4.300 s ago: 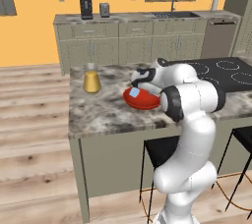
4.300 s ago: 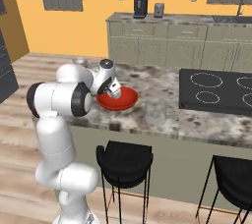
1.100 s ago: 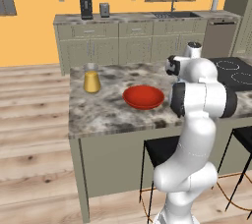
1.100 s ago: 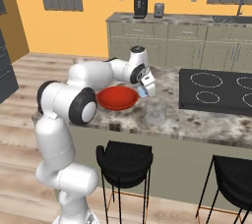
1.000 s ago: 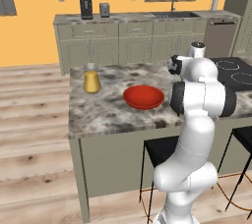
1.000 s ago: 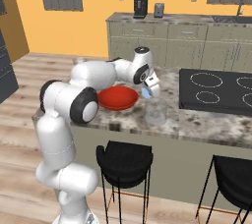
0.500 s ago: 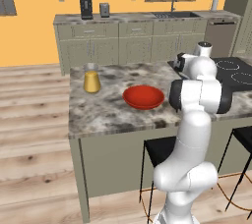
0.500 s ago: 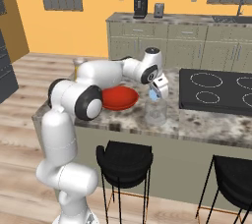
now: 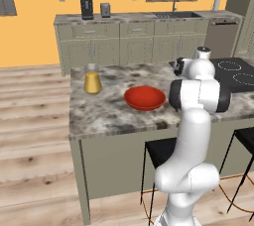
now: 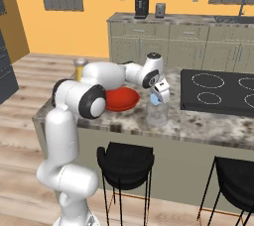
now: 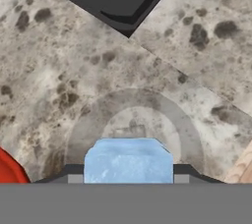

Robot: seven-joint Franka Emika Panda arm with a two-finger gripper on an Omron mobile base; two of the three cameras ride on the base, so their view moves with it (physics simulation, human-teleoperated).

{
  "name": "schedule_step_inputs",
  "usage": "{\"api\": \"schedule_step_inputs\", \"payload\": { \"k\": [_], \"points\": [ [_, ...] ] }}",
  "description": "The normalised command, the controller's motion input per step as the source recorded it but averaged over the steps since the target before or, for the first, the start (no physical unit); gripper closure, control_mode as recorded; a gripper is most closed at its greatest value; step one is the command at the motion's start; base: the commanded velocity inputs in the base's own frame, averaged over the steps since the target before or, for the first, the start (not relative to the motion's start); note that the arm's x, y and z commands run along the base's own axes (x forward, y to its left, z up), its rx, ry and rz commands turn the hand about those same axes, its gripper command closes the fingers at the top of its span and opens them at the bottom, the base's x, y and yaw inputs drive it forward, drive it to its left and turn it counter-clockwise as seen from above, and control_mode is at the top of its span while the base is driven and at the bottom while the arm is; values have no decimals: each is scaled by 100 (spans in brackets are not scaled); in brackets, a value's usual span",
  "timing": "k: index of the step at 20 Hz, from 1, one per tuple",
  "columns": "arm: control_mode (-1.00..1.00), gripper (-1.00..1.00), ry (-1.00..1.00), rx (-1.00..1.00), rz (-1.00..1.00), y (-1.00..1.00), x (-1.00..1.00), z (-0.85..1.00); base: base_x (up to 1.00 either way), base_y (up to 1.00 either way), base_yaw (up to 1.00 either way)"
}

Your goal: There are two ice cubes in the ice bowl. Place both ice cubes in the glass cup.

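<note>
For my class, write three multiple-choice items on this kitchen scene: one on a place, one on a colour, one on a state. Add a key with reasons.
1. Where is the gripper?
A. above the glass cup
B. above the stove
C. inside the bowl

2. What colour is the ice bowl?
A. yellow
B. red
C. black

3. What is the gripper doing?
A. standing open and empty
B. shut on an ice cube
C. gripping the bowl's rim

Key: A, the cup's round rim lies under the fingers; B, bright red on the counter; B, a pale-blue block sits between the fingers.

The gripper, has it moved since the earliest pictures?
Yes. The gripper went from over the red bowl toward the black cooktop, and now hangs above the glass cup with an ice cube.
</note>
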Motion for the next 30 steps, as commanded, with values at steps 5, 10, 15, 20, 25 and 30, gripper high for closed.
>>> {"api": "schedule_step_inputs", "payload": {
  "k": [5, 10, 15, 20, 25, 30],
  "points": [
    [-100, -100, 0, 0, 0, 0, 23, -13, 0, 0, 0],
    [-100, -100, 0, 0, 0, 0, 12, -3, 0, 0, 0],
    [-100, -100, 0, 0, 0, 2, -5, 5, 0, 0, 0],
    [-100, -100, 0, -10, 6, 70, -85, -9, 0, 0, 0],
    [-100, -100, 4, -24, 17, 100, -100, -57, 0, 0, 0],
    [-100, -100, 5, -22, 18, 99, -100, -96, 0, 0, 0]
  ]
}}
